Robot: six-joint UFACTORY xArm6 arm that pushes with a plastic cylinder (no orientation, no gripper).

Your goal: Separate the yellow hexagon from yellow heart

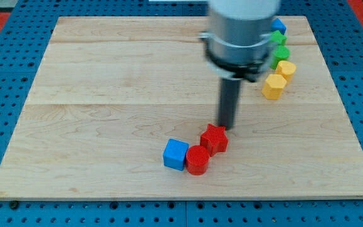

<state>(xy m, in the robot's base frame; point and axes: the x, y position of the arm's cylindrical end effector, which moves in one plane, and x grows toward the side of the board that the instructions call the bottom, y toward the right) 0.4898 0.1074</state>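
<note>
1. My tip (225, 128) rests on the bench (106, 94), just above the red star (214, 139), touching or nearly so.
2. There is no end effector that opens or closes, only a bare rod holding nothing.
3. The yellow hexagon (273, 86) and yellow heart (286, 69) sit touching near the view's upper right, well apart from my tip.
4. To do this step well, I judge the tip should travel up and right, skirting the red star, red cylinder (198, 159) and blue cube (176, 154).
5. Then enter at the seam between the yellows and push the hexagon toward the view's bottom left, away from the green blocks (280, 52).
6. No containers are visible.
</note>
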